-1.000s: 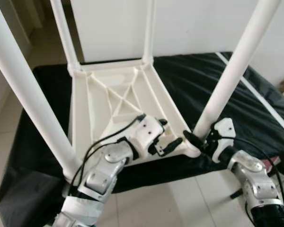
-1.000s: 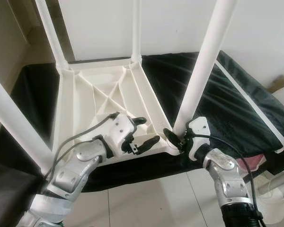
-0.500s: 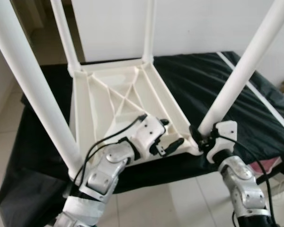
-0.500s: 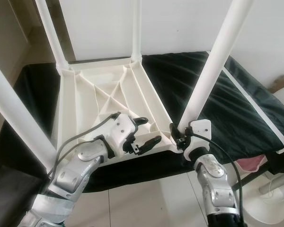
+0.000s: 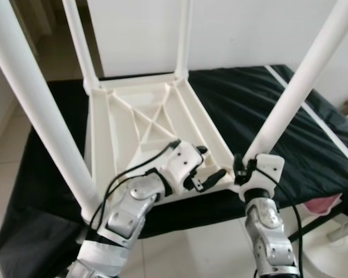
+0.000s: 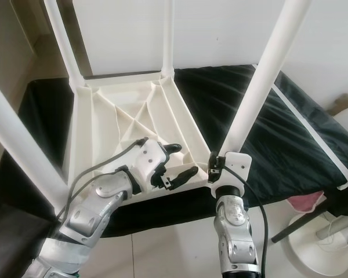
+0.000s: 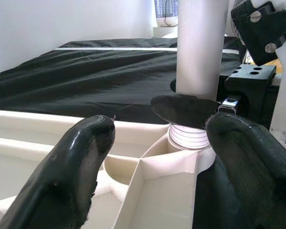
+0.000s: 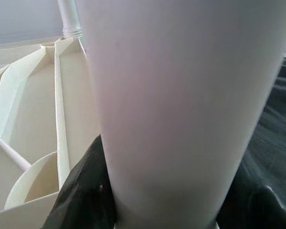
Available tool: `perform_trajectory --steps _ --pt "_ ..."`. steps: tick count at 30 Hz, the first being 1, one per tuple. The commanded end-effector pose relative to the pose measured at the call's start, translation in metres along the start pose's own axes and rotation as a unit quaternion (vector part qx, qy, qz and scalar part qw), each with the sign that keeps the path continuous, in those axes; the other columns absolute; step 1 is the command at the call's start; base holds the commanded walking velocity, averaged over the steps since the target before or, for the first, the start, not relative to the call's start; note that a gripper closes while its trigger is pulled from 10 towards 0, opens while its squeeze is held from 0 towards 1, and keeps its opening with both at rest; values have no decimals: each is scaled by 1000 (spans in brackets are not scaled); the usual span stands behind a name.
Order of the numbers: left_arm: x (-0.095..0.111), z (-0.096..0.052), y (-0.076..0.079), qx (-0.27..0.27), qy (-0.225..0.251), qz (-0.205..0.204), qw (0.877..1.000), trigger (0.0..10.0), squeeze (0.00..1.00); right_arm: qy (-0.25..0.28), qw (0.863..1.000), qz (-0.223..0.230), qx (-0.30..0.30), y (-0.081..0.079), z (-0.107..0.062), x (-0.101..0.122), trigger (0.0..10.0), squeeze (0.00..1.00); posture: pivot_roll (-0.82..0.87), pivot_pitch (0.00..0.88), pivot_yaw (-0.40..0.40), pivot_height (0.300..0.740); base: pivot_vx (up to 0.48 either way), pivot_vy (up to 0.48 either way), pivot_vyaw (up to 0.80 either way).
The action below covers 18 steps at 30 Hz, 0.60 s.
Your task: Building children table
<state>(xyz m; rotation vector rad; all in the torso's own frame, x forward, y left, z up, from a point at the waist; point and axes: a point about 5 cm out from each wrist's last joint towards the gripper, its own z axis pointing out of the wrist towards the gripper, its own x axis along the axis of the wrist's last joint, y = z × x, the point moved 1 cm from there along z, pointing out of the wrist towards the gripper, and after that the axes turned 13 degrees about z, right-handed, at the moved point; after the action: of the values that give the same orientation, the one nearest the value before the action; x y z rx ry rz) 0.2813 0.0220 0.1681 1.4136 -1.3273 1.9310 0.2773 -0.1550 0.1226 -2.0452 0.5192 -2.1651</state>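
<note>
While right gripper (image 6: 216, 169) clasps leg (image 6: 261, 87), upright.

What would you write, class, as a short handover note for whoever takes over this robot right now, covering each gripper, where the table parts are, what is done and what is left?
Right gripper: shut on the near right leg, at its base by the corner socket.
Left gripper: open, held just above the upturned tabletop near that same corner.
Parts: the tabletop lies underside up on the black cloth; all four white legs stand in its corners.
Done: legs are placed.
Left: threads show at the near right leg's base in the left wrist view, so it probably needs more tightening; check the other three, then turn the table upright.
</note>
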Motion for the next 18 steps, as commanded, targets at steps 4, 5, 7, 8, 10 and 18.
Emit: perform_trajectory --steps 4,5,7,8,10,18 --pt "0 0 2 -11 3 0 1000 10000 0 -52 998 17 -37 7 -9 -22 10000 0 -38 13 -41 740 0 0 0" --pt "0 0 2 -10 3 -1 1000 10000 0 -51 998 17 -39 6 -9 -22 10000 0 -38 13 -41 740 0 0 0" --pt "0 0 2 -9 3 -1 1000 10000 0 -51 998 17 -40 6 -9 -22 10000 0 -37 11 -41 740 0 0 0" --pt "0 0 2 -9 3 -1 1000 10000 0 -51 998 17 -40 6 -9 -22 10000 0 -37 11 -41 740 0 0 0" --pt "0 0 2 -8 2 -1 1000 10000 0 -50 998 17 -43 5 -9 -22 10000 0 -34 7 -43 740 0 0 0" --pt "-1 -1 1 -6 1 2 1000 10000 0 -48 998 25 -42 5 -8 -21 10000 1000 -32 1 -40 740 0 0 0"
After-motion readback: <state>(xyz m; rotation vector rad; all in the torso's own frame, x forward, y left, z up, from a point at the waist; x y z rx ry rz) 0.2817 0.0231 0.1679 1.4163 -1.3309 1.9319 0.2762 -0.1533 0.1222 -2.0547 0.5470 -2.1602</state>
